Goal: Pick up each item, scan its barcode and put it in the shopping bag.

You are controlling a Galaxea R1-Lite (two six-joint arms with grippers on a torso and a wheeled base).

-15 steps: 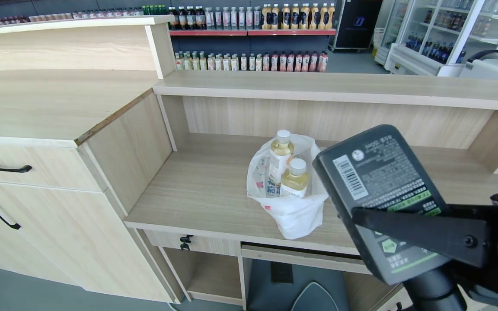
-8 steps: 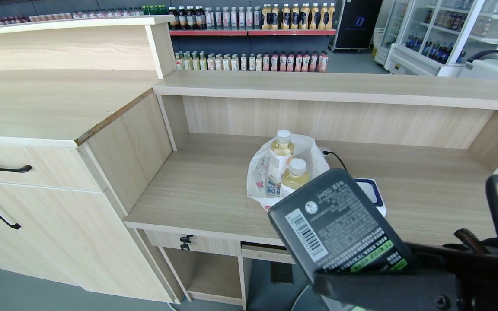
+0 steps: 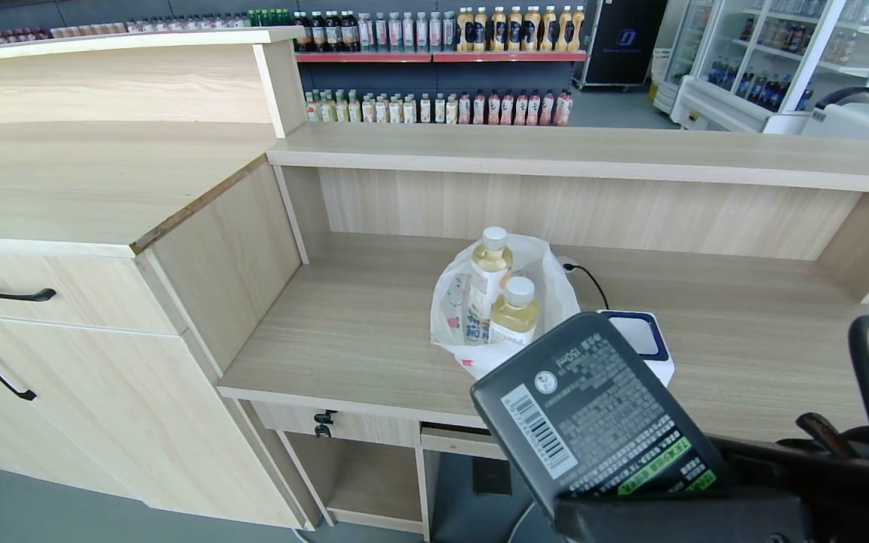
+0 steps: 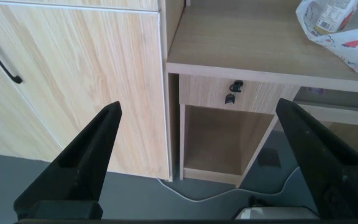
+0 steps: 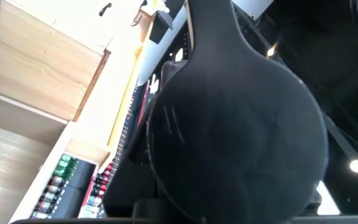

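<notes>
Now, black item (image 3: 593,411) clamped in right end effector (image 3: 676,509), barcode (image 3: 537,430) side up

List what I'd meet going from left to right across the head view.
Upper black drawer handle → small black lock under the counter → white plastic shopping bag → white scanner with blue rim.
</notes>
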